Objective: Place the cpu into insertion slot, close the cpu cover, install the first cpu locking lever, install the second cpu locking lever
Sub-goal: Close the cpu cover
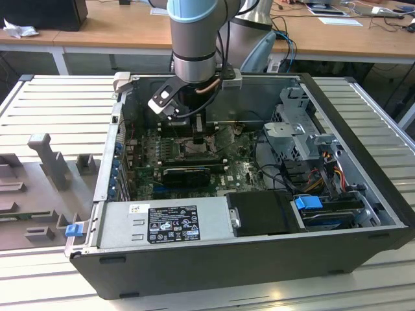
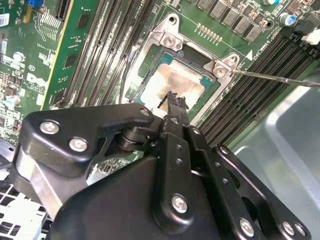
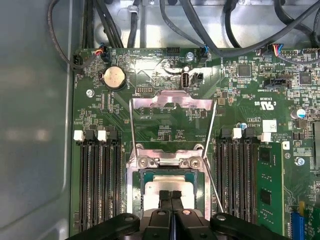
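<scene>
The cpu [image 3: 170,181] [image 2: 175,80], with its pale silver top, lies flat in the insertion slot [image 3: 137,192] [image 2: 150,65] on the green board. The cpu cover [image 3: 171,101], a thin silver frame, stands swung back off the slot on its hinge [image 3: 167,161]. A thin wire locking lever [image 3: 215,192] [image 2: 280,78] stands loose beside the slot. My gripper [image 3: 171,194] [image 2: 172,96] is shut, its black fingertips pressed together right over the middle of the cpu's top; whether they touch it is not clear. In the exterior view my gripper [image 1: 194,133] reaches down into the open computer case.
Black memory slots [image 3: 97,185] [image 3: 240,175] flank the socket on both sides, and a green card [image 3: 270,190] stands nearby. Cables [image 3: 200,30] run along the case wall. The grey power-supply box [image 1: 165,220] and a metal drive cage [image 1: 305,129] fill the case's near and right parts.
</scene>
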{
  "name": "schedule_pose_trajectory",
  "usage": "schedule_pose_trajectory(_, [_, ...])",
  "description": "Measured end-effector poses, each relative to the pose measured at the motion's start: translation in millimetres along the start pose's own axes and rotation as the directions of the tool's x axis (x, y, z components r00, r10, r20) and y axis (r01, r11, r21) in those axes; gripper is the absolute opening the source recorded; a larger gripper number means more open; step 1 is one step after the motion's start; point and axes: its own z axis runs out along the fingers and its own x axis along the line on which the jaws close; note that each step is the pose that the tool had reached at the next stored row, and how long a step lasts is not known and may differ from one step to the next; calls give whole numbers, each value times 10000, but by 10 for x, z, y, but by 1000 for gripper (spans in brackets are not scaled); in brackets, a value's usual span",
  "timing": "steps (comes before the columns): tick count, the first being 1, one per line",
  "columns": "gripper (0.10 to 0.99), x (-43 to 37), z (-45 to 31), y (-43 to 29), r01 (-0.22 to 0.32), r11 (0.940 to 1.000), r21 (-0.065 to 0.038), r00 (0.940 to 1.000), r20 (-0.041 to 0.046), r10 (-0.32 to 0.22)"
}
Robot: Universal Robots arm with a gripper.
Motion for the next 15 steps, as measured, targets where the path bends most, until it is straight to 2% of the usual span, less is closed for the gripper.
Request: schedule_pose_trajectory(15, [106,1,-49,9,1,10000,0,10000,-1,-1])
